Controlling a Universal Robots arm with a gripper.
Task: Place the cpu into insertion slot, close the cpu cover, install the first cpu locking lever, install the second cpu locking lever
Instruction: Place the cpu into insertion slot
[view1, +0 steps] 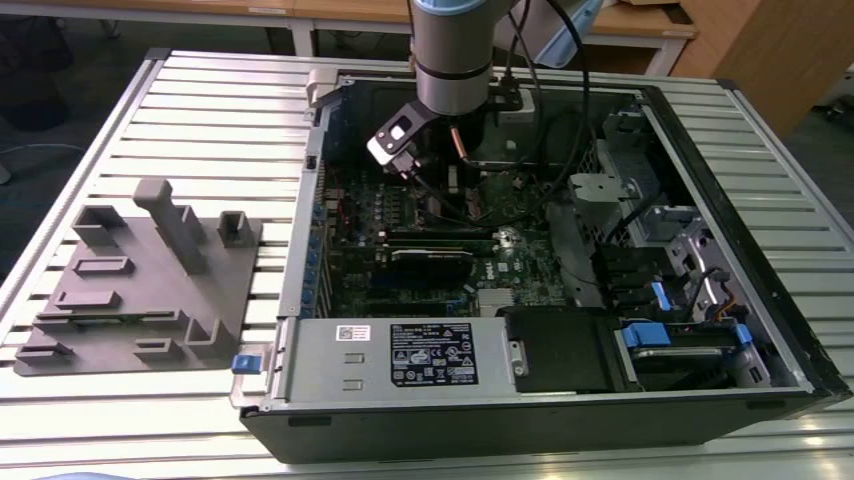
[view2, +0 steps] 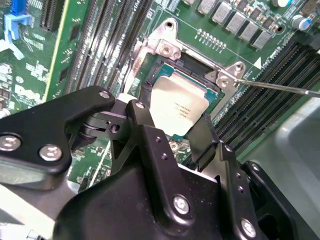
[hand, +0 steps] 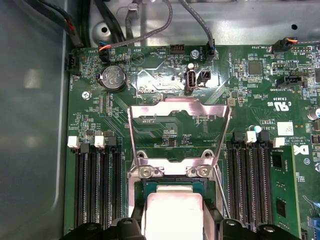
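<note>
The pincer (view2: 176, 119) has a black finger against each of two opposite edges of the chip (view2: 177, 106), so it looks to be pinching the chip by its sides. The chip sits directly between the fingertips, flat, in or just over the socket (view2: 187, 62) below them. Judged by its looks, the chip is light, thin and stiff, with a smooth metal top that gives little grip. Its underside and the socket's contacts are probably delicate. The bare side edges are therefore the right place to hold it, kept level and squeezed only gently. Just beyond the fingertips, the cover (hand: 210, 111) stands hinged up and open in the first wrist view. A thin wire lever (view2: 280, 86) juts out beside the socket. The green board (hand: 240, 100) spreads out farther off.
</note>
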